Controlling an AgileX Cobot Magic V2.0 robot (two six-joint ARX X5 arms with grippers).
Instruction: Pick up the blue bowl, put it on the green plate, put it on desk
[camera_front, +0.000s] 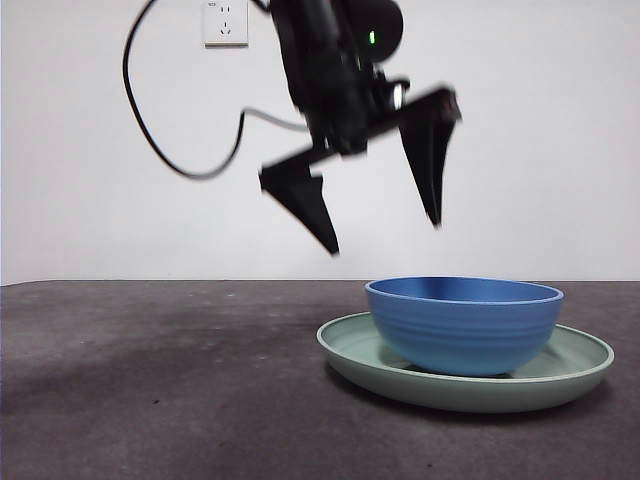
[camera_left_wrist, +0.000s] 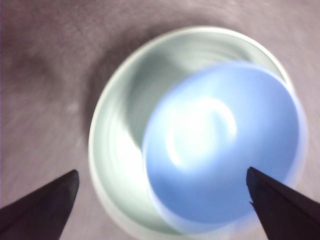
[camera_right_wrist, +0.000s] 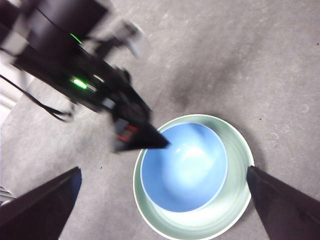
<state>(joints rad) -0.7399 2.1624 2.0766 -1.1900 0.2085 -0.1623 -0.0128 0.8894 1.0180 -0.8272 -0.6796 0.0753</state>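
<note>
Blue bowl (camera_front: 464, 322) sits inside the green plate (camera_front: 560, 385), which rests on the desk (camera_front: 150, 400) toward the right and fairly near the front camera. The wrist views show the bowl off-centre in the plate, pushed toward one side of the rim, upright and empty.

So the first part of the task looks done: the bowl is on the plate. What remains, judging by the task, is getting it down onto the desk itself, and nothing grips the bowl at present.

The left gripper (camera_front: 385, 232) hangs in the air above the bowl and slightly to its left, jaws spread wide apart and holding nothing; its own wrist camera looks straight down onto bowl and plate, blurred. It shows in the right wrist view as the dark arm over the plate's edge.

The right gripper (camera_right_wrist: 162, 200) is higher up, looking down on the scene, jaws also wide apart and empty; it appears to be waiting.
</note>
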